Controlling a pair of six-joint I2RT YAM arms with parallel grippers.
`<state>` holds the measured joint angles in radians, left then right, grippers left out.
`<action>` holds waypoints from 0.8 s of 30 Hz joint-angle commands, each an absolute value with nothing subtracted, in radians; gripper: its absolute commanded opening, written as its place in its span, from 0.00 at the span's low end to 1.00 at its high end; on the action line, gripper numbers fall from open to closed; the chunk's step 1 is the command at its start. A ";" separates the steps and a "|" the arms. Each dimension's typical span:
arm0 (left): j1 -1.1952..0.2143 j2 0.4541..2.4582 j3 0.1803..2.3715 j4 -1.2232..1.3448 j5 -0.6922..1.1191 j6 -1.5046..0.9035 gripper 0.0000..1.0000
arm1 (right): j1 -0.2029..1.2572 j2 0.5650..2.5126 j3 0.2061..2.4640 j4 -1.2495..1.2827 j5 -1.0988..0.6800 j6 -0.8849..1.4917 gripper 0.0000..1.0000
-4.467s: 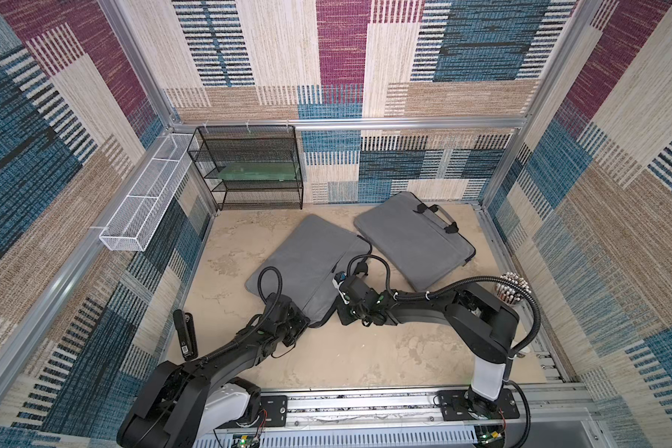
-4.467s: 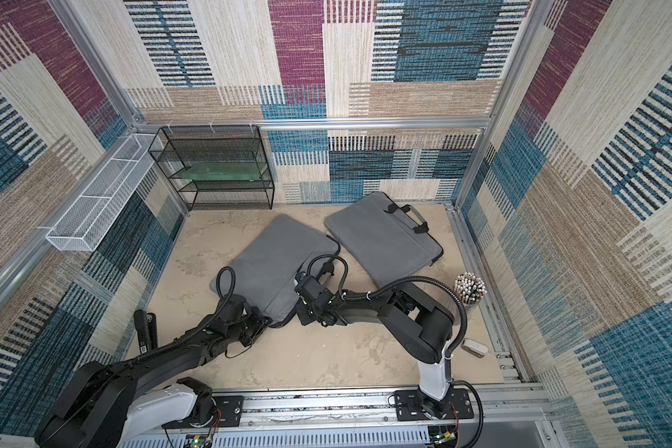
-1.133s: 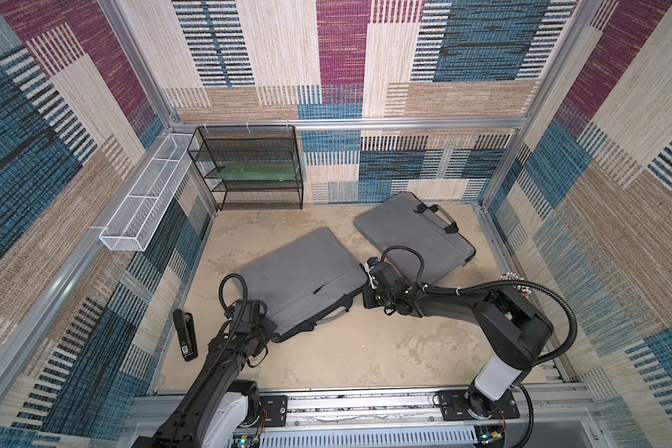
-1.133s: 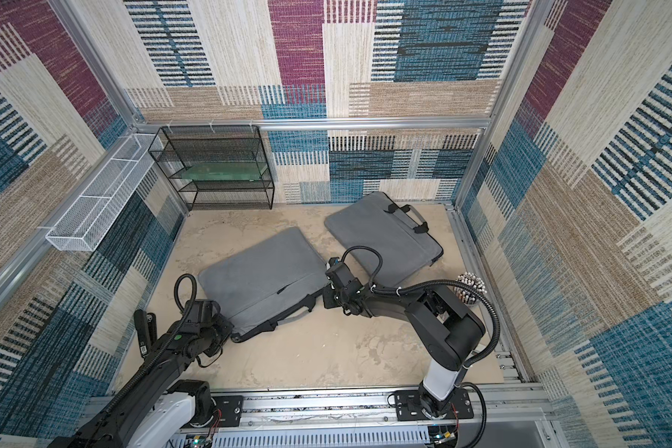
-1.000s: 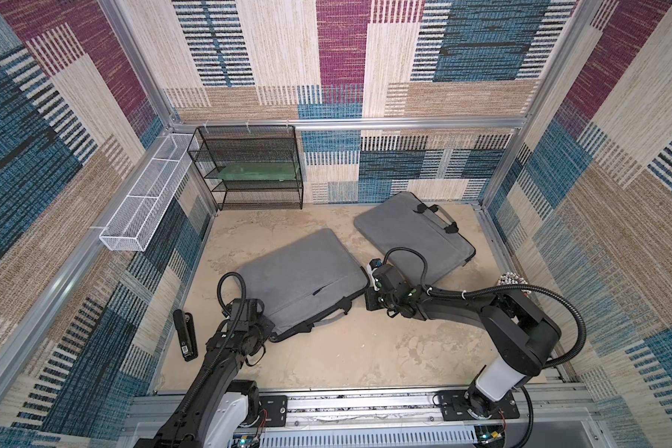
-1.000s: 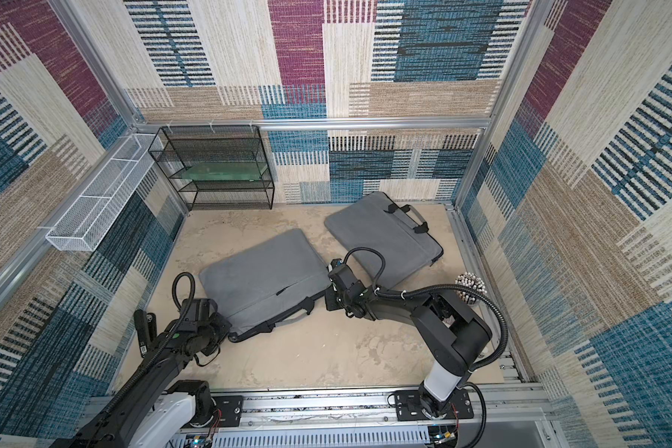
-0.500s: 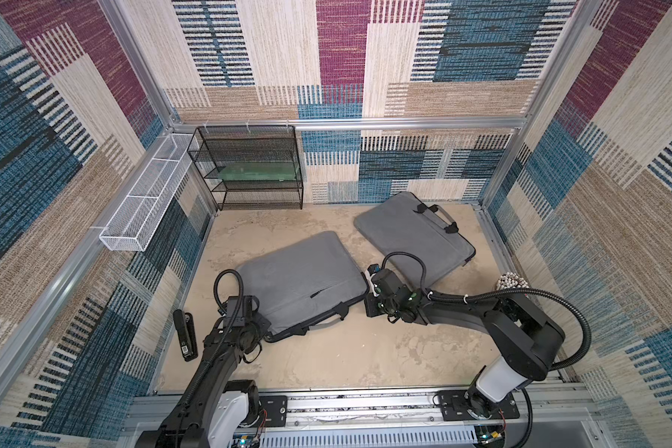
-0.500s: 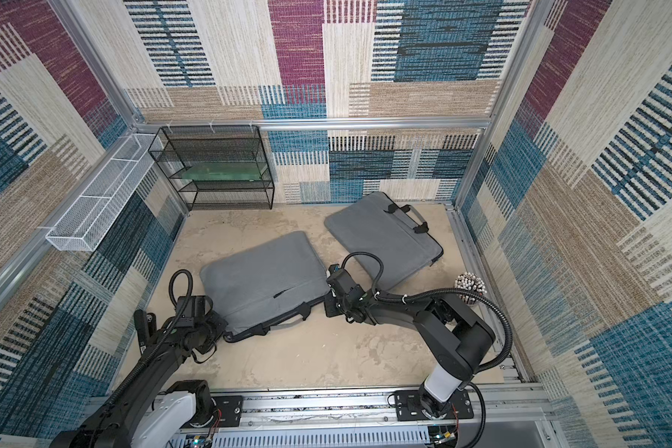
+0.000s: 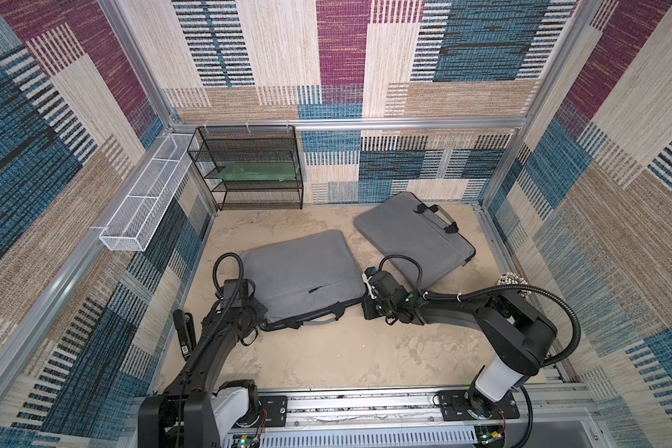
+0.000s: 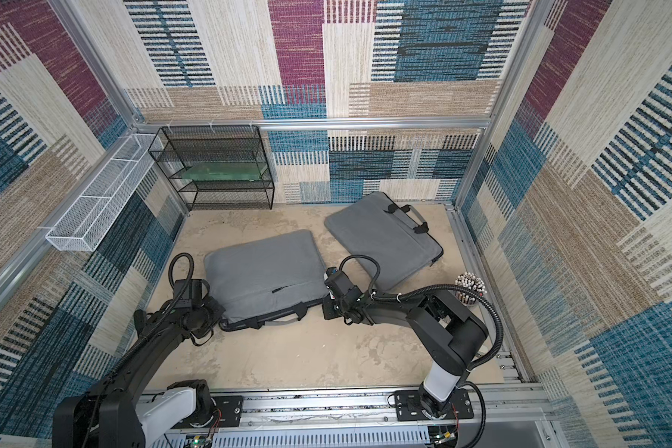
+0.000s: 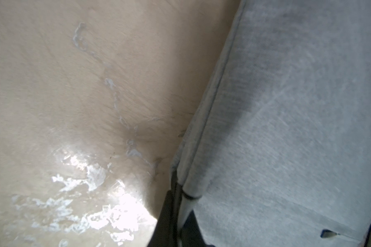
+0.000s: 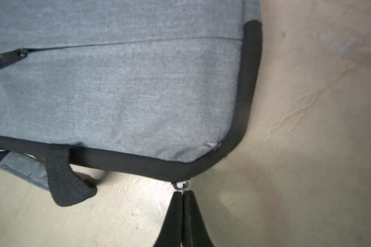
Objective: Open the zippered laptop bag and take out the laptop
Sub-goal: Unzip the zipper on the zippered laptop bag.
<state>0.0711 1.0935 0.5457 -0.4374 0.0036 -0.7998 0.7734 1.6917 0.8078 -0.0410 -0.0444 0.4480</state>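
A grey laptop bag (image 9: 299, 271) (image 10: 264, 267) lies flat mid-floor, its black zipper band and handles along the front edge. My left gripper (image 9: 264, 325) (image 11: 180, 205) is at the bag's front left corner, shut on the grey fabric edge there. My right gripper (image 9: 365, 310) (image 12: 182, 193) is at the front right corner, shut on the small metal zipper pull (image 12: 181, 185) that hangs off the black band. A second pull (image 12: 9, 57) sits on the front pocket. The bag looks zipped shut and the laptop is hidden.
A second grey bag (image 9: 412, 236) lies at the back right, close behind my right arm. A black wire shelf (image 9: 249, 170) stands at the back left and a white wire basket (image 9: 144, 201) hangs on the left wall. A pen cup (image 9: 511, 281) stands right; a black stick (image 9: 183, 329) lies left.
Since the earliest frames both arms have swung the bag from a diagonal to broadside. Over the last second the right gripper has drawn slightly toward me with the zipper pull; the left barely moved.
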 commanded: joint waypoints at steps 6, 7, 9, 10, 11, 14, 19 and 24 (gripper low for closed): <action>0.114 1.225 0.630 -0.324 -0.008 -0.731 0.00 | 0.802 1.712 0.815 -0.007 -0.082 0.469 0.00; 0.119 1.236 0.640 -0.323 0.004 -0.724 0.00 | 0.806 1.716 0.820 -0.007 -0.082 0.469 0.00; 0.123 1.245 0.651 -0.317 0.027 -0.721 0.00 | 0.811 1.723 0.827 -0.007 -0.083 0.469 0.00; 0.124 1.245 0.652 -0.312 0.042 -0.721 0.07 | 0.814 1.728 0.831 -0.008 -0.082 0.469 0.00; 0.124 1.238 0.652 -0.311 0.056 -0.721 0.14 | 0.816 1.732 0.836 -0.010 -0.081 0.469 0.00; 0.124 1.207 0.637 -0.325 0.073 -0.724 0.36 | 0.818 1.740 0.841 -0.012 -0.080 0.478 0.00; 0.123 1.108 0.605 -0.405 0.102 -0.742 0.57 | 0.818 1.747 0.839 -0.011 -0.093 0.484 0.00; 0.120 0.965 0.581 -0.527 0.106 -0.760 0.61 | 0.819 1.740 0.836 -0.011 -0.107 0.481 0.00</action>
